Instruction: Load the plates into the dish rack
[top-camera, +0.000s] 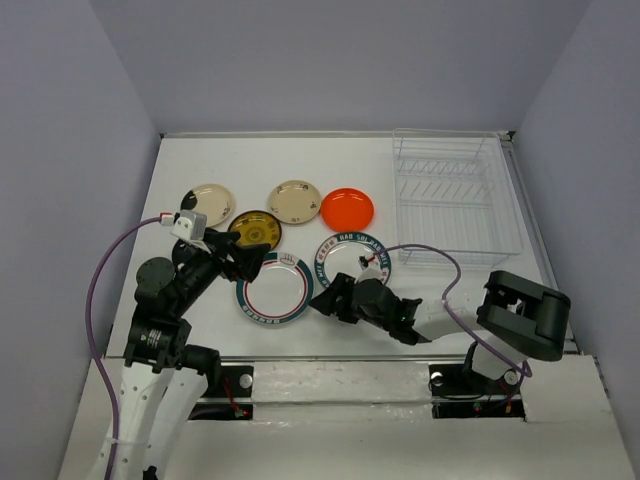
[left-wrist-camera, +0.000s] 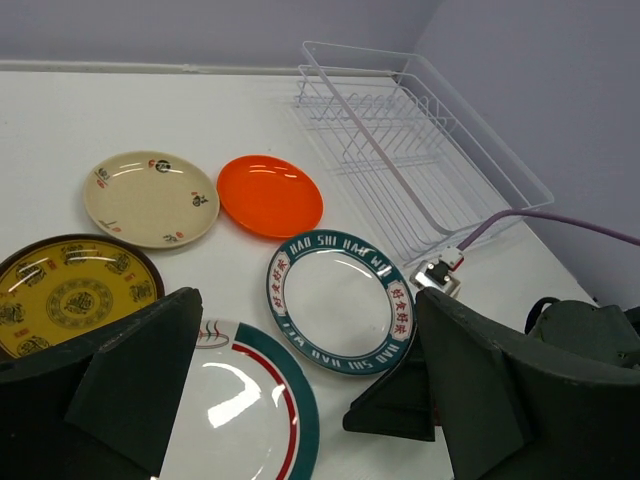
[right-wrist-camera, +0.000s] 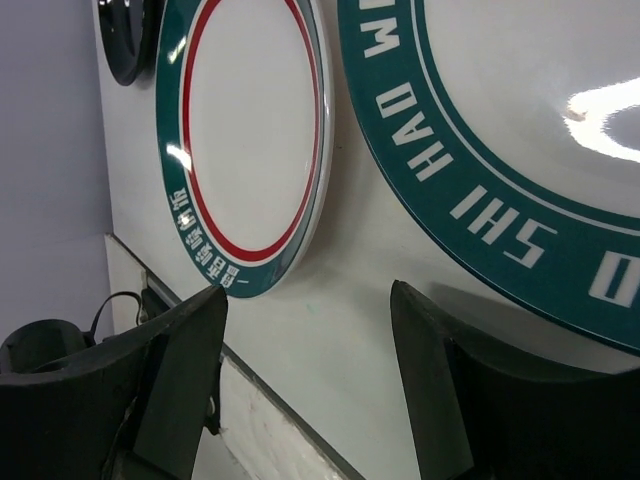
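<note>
Seen from above, the dish rack (top-camera: 455, 195) holds no plate, and every plate lies flat on the tabletop (top-camera: 190, 165) to its left. Nearest the rack are the orange plate (top-camera: 347, 208) and the lettered plate (top-camera: 352, 256). The red-ringed plate (top-camera: 274, 290), amber plate (top-camera: 255, 230), cream plate (top-camera: 295, 201) and second cream plate (top-camera: 208, 202) lie farther from it. The left end effector (top-camera: 250, 265) hovers at the red-ringed plate's side away from the rack. The right end effector (top-camera: 335, 298) sits low between the two teal-rimmed plates, probably to get at a rim.

From the left wrist, that end effector is spread wide with nothing in it, looking over the plates toward the rack. I read this as a waiting posture.

From the right wrist, the fingers (right-wrist-camera: 190, 370) are parted and grasp nothing. Bare tabletop shows between them, and the lettered plate's rim is just beside one finger. A flat plate offers little to pinch, so coming in low at its edge makes sense.
</note>
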